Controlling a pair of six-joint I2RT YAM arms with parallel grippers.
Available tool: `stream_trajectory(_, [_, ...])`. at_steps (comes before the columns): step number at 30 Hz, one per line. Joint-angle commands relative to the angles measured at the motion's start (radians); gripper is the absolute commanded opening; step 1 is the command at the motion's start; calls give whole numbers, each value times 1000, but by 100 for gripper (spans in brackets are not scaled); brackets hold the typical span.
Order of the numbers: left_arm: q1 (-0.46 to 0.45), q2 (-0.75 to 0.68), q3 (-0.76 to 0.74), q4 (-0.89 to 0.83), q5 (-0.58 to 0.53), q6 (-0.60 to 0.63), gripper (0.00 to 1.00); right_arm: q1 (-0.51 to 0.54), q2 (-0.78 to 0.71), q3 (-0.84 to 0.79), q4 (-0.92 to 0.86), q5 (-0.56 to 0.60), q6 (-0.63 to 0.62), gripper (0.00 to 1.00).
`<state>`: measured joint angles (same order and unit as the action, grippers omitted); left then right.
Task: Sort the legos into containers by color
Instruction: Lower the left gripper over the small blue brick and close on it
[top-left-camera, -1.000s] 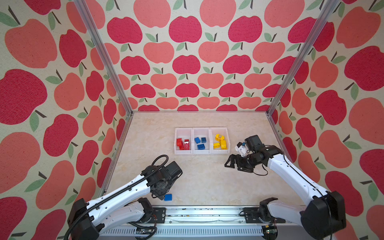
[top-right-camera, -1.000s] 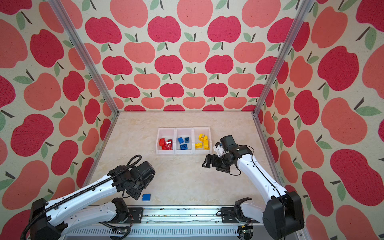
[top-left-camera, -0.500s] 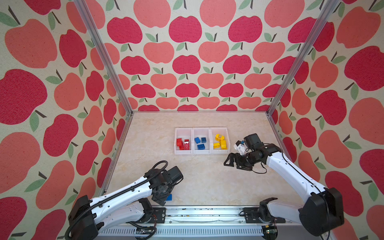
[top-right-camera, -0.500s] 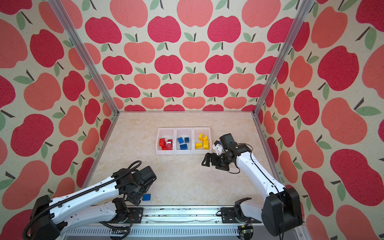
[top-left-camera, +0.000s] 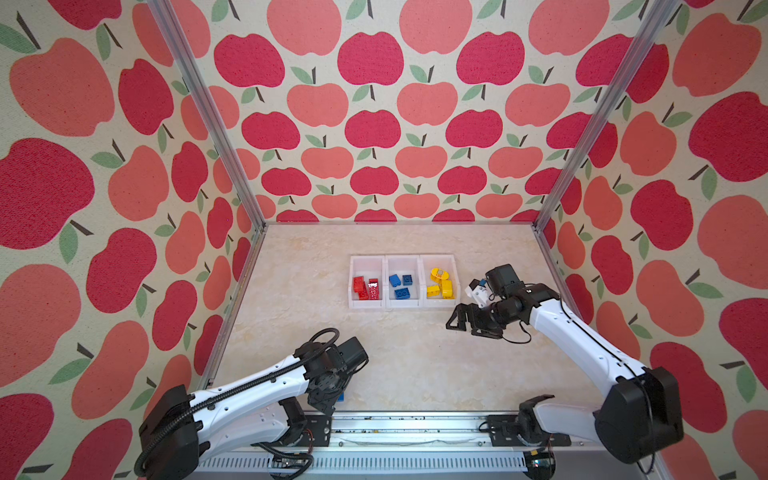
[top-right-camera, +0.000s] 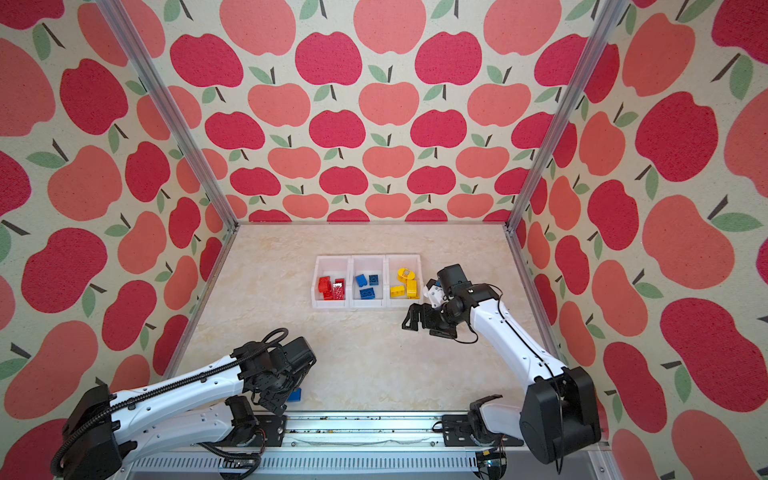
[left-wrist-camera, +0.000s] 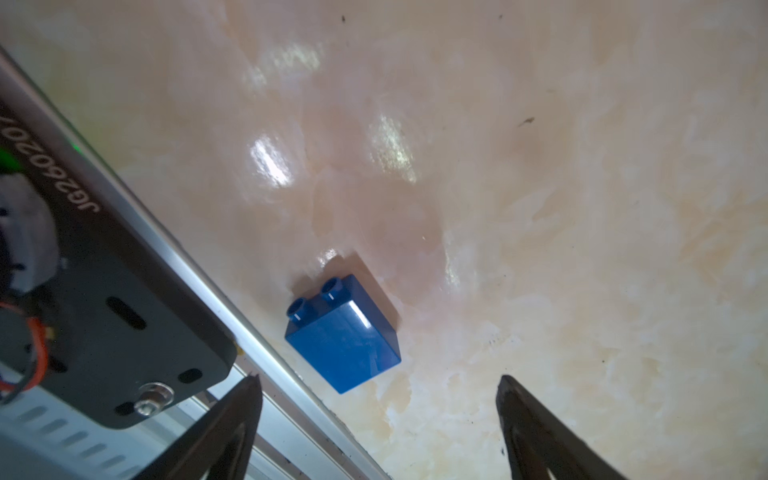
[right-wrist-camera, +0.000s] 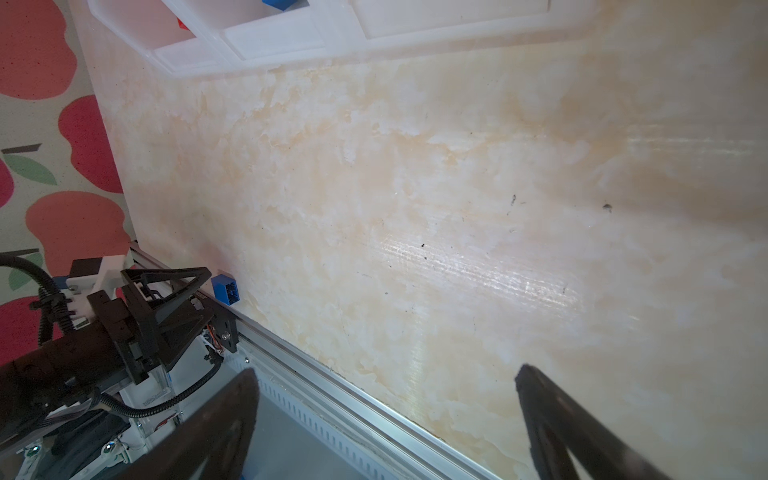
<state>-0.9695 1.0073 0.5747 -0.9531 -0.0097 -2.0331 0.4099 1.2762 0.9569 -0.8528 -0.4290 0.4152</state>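
Blue lego (left-wrist-camera: 343, 332) lies on its side at the counter's (top-left-camera: 415, 374) front edge, just beside the rail (top-left-camera: 415, 417). Left jaws stand wide open near it, empty. Right jaws stand wide open, empty, beside the containers (top-left-camera: 403, 306).

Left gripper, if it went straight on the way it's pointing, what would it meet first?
Probably the blue lego brick, lying on its side just ahead of the open left gripper; depth is unclear.
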Motion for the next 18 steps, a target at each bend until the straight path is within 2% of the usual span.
stream_trajectory(1, [-5, 13, -18, 19, 6, -29, 90, -6, 7, 32, -9, -13, -24, 99])
stream_trajectory(18, [-4, 115, -47, 111, 10, -38, 85, -6, 5, 36, -22, -9, -31, 99])
